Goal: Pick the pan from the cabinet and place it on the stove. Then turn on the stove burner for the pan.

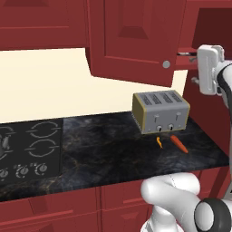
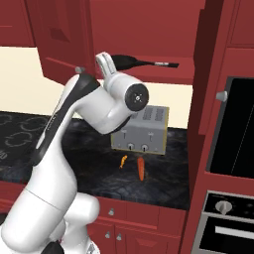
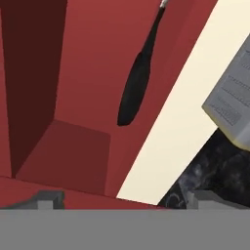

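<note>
Dark marbled countertop (image 1: 113, 149) under red wall cabinet (image 1: 136, 41), door swung open | grey toaster (image 1: 161, 111) and carrot (image 1: 179, 143) on top, stove (image 1: 27, 149) at left | pan (image 3: 134, 90) on cabinet shelf, ahead of gripper (image 3: 119, 197), apart | jaws spread wide, empty
</note>
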